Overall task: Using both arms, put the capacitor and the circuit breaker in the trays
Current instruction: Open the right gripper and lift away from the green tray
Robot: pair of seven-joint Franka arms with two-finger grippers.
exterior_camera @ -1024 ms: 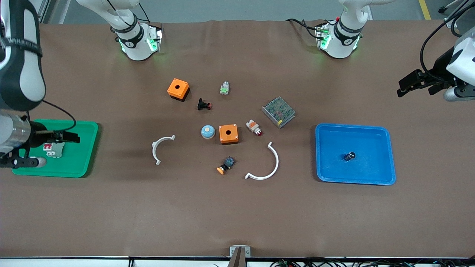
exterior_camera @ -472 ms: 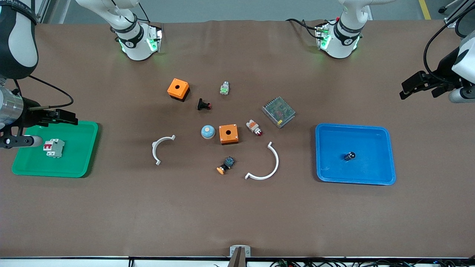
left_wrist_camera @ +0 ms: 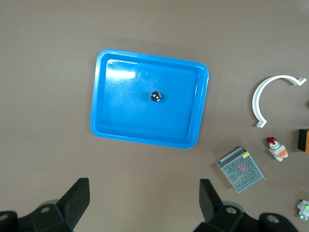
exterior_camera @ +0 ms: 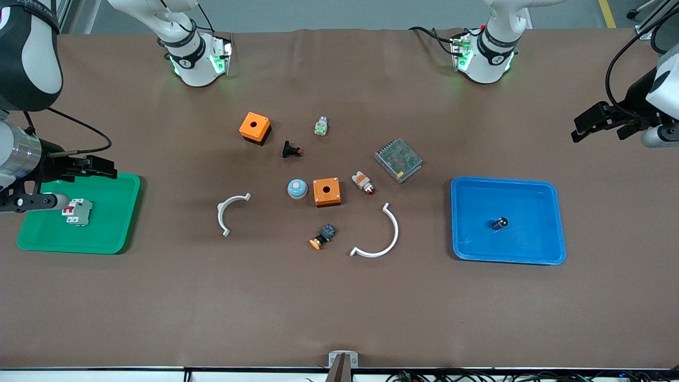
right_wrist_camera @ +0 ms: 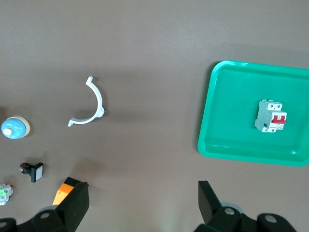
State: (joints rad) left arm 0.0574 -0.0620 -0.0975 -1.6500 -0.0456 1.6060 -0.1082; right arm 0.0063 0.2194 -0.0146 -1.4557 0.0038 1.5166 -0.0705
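We see the capacitor (exterior_camera: pixel 498 223), a tiny black cylinder with a pale top, lying near the middle of the blue plastic tray (exterior_camera: pixel 551 223), and the circuit breaker (exterior_camera: pixel 77 211), a small white block with red switch levers, resting in the green plastic tray (exterior_camera: pixel 119 233) at the right arm's end of the tabletop (exterior_camera: pixel 339 307). We judge both placements done, with only the arms' retreat left. The left gripper (exterior_camera: pixel 597 123) hangs over bare tabletop near the blue tray, fingers spread wide and empty. The right gripper (exterior_camera: pixel 98 168) sits above the green tray's edge, fingers likewise wide apart. Compared with a second ago, the right gripper has lifted away from the breaker.
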